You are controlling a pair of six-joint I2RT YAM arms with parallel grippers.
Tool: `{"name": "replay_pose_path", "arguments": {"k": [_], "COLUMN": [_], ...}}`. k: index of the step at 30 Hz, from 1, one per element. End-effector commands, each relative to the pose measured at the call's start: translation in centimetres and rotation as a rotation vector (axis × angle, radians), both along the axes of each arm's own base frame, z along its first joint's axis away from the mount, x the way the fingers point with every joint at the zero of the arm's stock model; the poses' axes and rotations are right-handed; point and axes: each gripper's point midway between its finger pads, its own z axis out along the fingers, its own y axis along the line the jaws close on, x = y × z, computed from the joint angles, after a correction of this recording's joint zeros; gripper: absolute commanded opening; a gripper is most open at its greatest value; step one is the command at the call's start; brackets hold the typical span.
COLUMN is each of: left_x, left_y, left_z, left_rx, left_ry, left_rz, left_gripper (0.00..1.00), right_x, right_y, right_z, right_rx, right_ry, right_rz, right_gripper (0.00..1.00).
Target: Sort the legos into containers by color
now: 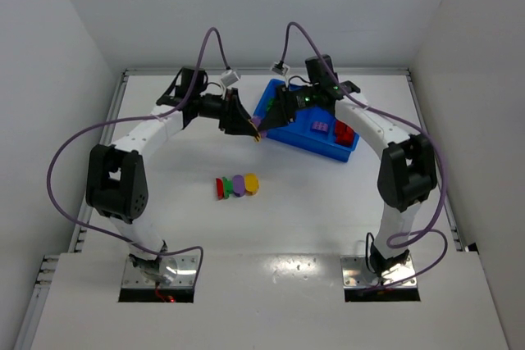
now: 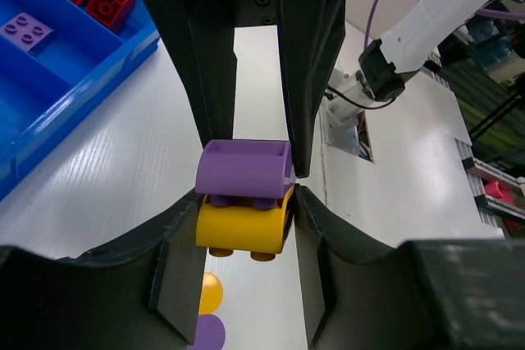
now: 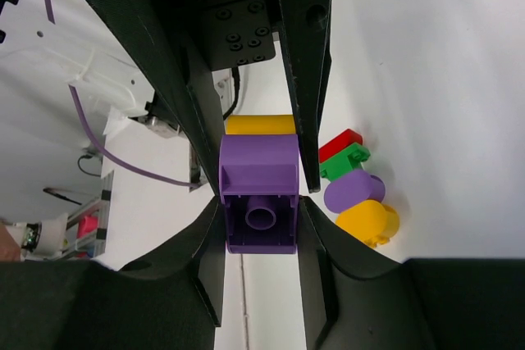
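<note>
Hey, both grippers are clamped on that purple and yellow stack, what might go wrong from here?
1. The right gripper holds the purple brick and the left gripper the yellow brick; if they pull apart, one may slip free and drop.
2. The stack seems to hang over the table beside the blue bin, so a dropped brick would likely land outside it.

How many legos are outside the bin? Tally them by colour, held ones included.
red lego: 1
green lego: 1
purple lego: 2, one lying, one held
yellow lego: 2, one lying, one held
total: 6
</note>
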Motion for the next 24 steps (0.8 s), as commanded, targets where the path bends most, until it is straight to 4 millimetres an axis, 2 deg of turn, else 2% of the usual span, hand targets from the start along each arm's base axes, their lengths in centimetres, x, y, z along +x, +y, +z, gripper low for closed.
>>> {"name": "replay_pose_path", "arguments": {"k": [1, 2, 8, 13, 16, 17, 18, 21, 22, 23, 24], "left_x": [-0.2, -0.3, -1.2, -1.4, -0.2, 0.1, 0.7, 3.3, 3.3, 5.1, 5.9], "left_y": [-0.3, -0.2, 0.3, 1.0, 1.0, 0.6, -0.3, -2.0, -3.3, -4.0, -4.6], "left_z": [0.5, 0.8, -1.7, -3.0, -3.5, -3.2, -3.0, -2.2, -1.9, -1.3, -0.6], "left_rx": [-0.026, -0.028, 0.023, 0.068, 0.098, 0.109, 0.122, 0.176, 0.179, 0.169, 0.159], "left_ry": [-0.077, -0.086, -0.046, -0.048, -0.074, -0.105, -0.128, -0.258, -0.241, -0.312, -0.328], "left_rz": [-0.031, -0.031, -0.013, -0.002, 0.02, 0.022, 0.017, 0.069, 0.091, 0.145, 0.186], "left_gripper": [0.17, 0.15, 0.12, 0.12, 0.12, 0.12, 0.12, 0.14, 0.14, 0.14, 0.14], "right_x": [1.3, 1.6, 4.4, 6.6, 7.5, 7.6, 7.1, 7.2, 6.9, 7.1, 6.8], "right_y": [-0.9, -1.5, -4.4, -7.9, -10.4, -11.0, -11.7, -14.4, -15.2, -15.9, -16.5], "right_z": [0.3, 0.7, 0.7, 1.9, 1.4, 0.6, 0.5, -1.4, -1.0, -1.5, -2.2], "right_rx": [0.01, 0.013, -0.007, -0.012, -0.068, -0.094, -0.122, -0.228, -0.25, -0.296, -0.328], "right_ry": [-0.007, -0.016, -0.033, -0.072, -0.104, -0.1, -0.095, -0.116, -0.137, -0.159, -0.151], "right_rz": [-0.039, -0.053, -0.16, -0.26, -0.336, -0.356, -0.375, -0.467, -0.495, -0.533, -0.557], "right_gripper": [0.06, 0.06, 0.05, 0.05, 0.05, 0.05, 0.05, 0.05, 0.05, 0.05, 0.05]}}
